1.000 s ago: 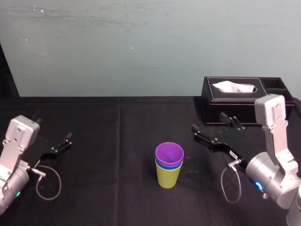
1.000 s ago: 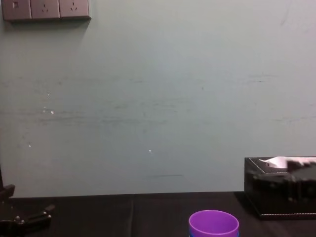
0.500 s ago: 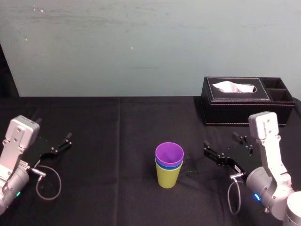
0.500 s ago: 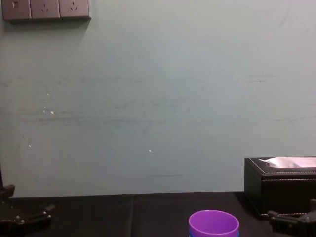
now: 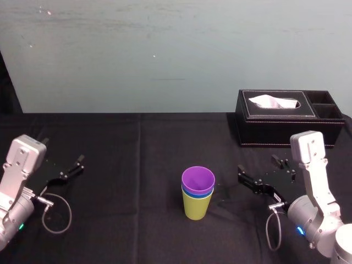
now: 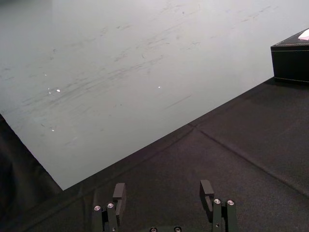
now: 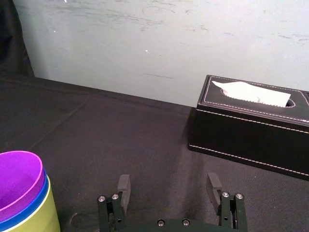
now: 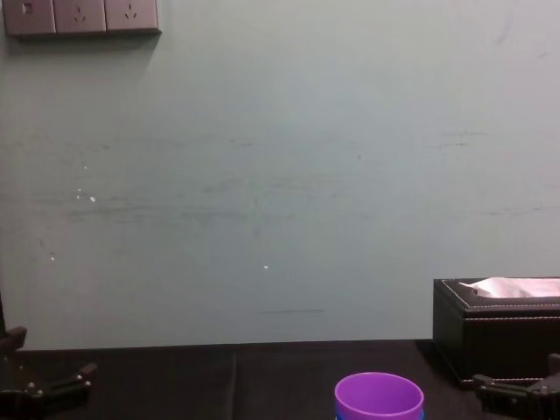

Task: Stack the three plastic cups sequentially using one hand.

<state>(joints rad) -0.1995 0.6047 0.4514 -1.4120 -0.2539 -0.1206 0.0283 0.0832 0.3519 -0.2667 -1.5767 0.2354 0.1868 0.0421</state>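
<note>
Because the three plastic cups [image 5: 197, 193], nested at the middle of the table [image 5: 137, 165], look light, slick and thin, a gentle rim pinch seems best; the right gripper [image 7: 169, 180] near them and the left gripper [image 6: 163, 186] by the left edge are both spread wide.

Right gripper [image 5: 257, 168] drawn back from tissue box [image 5: 286, 118], apparently lower now.

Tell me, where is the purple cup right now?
In the head view, the purple cup sits nested atop the blue cup and yellow-green cup at the middle of the black table, left of the open right hand.
</note>
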